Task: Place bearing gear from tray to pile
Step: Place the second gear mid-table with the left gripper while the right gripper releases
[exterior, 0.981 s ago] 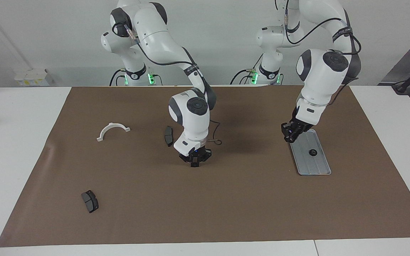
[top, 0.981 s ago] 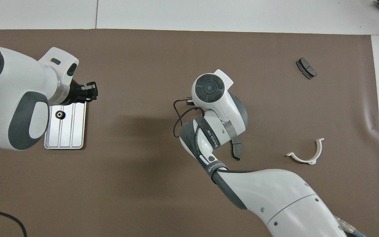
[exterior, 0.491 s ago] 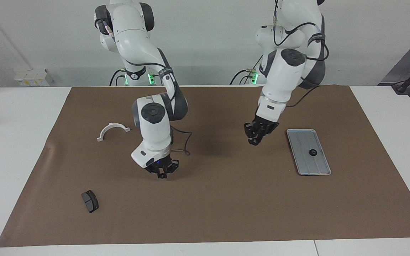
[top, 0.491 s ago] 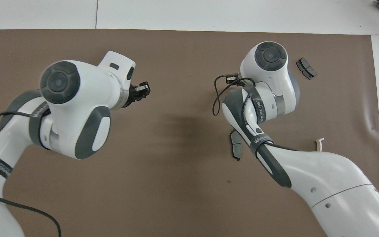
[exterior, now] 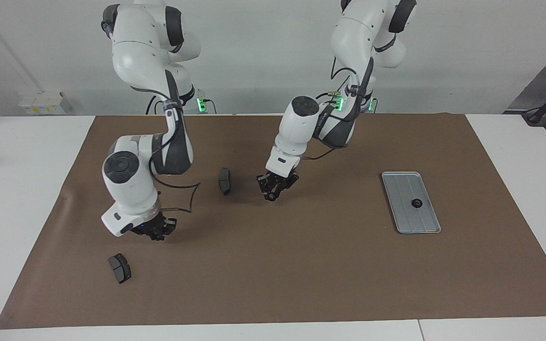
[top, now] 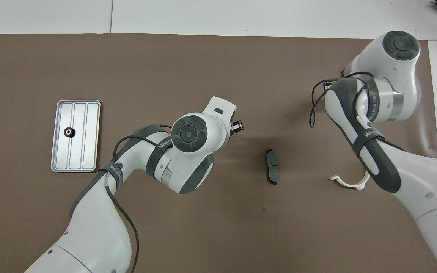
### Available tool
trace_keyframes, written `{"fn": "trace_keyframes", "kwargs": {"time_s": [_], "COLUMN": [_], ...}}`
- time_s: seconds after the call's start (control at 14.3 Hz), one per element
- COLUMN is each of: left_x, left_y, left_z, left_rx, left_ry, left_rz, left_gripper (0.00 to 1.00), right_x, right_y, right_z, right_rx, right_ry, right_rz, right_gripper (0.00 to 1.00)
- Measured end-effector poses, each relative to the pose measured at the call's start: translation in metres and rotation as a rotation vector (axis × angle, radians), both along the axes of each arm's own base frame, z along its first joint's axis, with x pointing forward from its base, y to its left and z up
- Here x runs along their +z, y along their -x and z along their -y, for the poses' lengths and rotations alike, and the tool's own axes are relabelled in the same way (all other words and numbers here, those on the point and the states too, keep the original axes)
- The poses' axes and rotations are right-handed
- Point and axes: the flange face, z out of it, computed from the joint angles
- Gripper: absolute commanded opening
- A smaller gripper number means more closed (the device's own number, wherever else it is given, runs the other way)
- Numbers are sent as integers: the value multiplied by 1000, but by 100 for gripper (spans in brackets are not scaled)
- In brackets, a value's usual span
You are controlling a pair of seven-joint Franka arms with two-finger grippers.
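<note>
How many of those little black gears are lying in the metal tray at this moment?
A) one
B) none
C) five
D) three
A: a single small black gear sits on the ridged metal tray, toward the left arm's end of the table, and no pincer is over it.

One metal tray (exterior: 411, 183) (top: 76, 164) on the brown mat (exterior: 301, 274) (top: 188, 64); one small black gear (exterior: 416, 203) (top: 68, 132) on it; two dark brake pads, one (exterior: 224, 181) (top: 272, 171) mid-mat, another (exterior: 120, 268) toward the right arm's end, visible only in the facing view; one white half-ring bracket (top: 349, 183), partly covered and seen only from overhead; two robot arms; one mat.
</note>
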Motion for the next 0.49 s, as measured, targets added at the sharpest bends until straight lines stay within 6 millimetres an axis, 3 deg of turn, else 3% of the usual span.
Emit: {"fn": "trace_keyframes", "kwargs": {"time_s": [0.14,0.21,0.28,0.35,0.49], "left_x": [-14,-21,-25,-28,-30], "left_y": [-10,-12,-12,-11,-11], "left_z": [-2,-3,-3,-3,-4], "left_rx": [18,24,26,26,33], "left_ry": [25,30,33,34,35], "left_rz": [32,40,43,44,39], "left_gripper": [4,21,78,100,100], "right_x": [-6,-9,-11,-12,-18], "right_y": [4,6,8,9,11], "right_z": [41,56,65,69,71], "right_rx": [-7,-17,-26,-31,-34], "right_ry": [-1,-1,-2,-2,-2], "right_rz": [-18,-24,-27,-26,-19], "right_gripper": [8,13,27,47,81]}}
